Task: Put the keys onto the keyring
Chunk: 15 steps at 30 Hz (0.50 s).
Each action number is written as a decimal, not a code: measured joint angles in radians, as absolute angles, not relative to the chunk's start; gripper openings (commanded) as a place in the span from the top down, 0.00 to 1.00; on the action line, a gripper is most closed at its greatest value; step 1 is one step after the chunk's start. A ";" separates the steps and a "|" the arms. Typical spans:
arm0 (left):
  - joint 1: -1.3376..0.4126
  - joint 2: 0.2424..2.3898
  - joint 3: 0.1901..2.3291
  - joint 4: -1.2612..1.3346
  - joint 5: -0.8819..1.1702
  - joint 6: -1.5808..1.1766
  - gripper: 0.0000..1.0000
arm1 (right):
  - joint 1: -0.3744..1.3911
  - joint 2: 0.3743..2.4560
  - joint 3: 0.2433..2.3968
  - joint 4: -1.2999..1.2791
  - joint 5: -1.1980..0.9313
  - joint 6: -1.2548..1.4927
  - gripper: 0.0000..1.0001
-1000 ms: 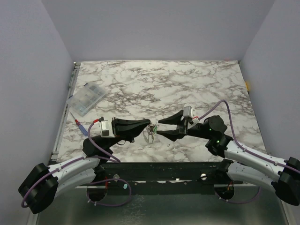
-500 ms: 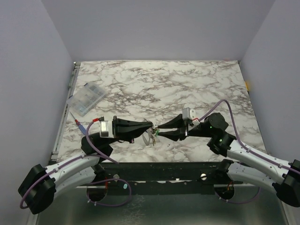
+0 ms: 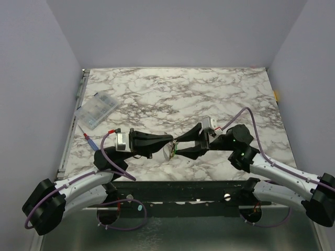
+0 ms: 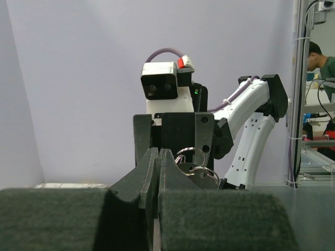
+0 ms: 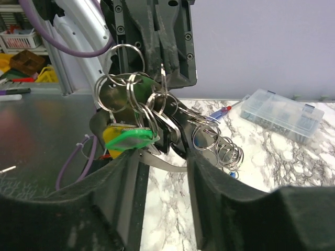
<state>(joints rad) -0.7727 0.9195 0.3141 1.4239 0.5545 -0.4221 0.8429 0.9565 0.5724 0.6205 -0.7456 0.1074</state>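
A bunch of keys (image 3: 170, 151) with green and yellow heads (image 5: 130, 139) hangs on linked silvery rings well above the marble table, between the two arms. My left gripper (image 3: 168, 140) is shut on the keyring (image 5: 127, 46) at the top of the bunch; in the left wrist view its pads (image 4: 158, 154) press together with rings (image 4: 189, 153) beside them. My right gripper (image 3: 178, 148) faces it, open (image 5: 162, 161). Its fingers stand on either side of the bunch's lower end. A silvery key blade (image 5: 163, 163) lies across the gap.
A clear compartment box (image 3: 97, 111) sits at the table's left edge, also shown far right in the right wrist view (image 5: 277, 115). A red and blue pen-like tool (image 3: 89, 138) lies near the left arm. Purple cables loop along both arms.
The right gripper has moved slightly, still beside the left gripper and the hanging bunch. Its jaws narrowed and then widened again. The left gripper edged right and stayed shut.
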 measured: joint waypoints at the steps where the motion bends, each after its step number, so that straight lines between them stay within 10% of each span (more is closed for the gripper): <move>1: -0.773 0.920 0.314 1.427 0.554 -0.422 1.00 | 0.843 0.965 0.575 0.624 -0.745 0.111 0.46; 15: -0.773 0.920 0.314 1.458 0.554 -0.424 1.00 | 0.843 0.998 0.595 0.636 -0.674 0.123 0.32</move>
<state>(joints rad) -0.7727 0.9195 0.3141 1.4582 0.5537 -0.4236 0.8429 0.9977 0.5949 0.6357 -0.6739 0.1234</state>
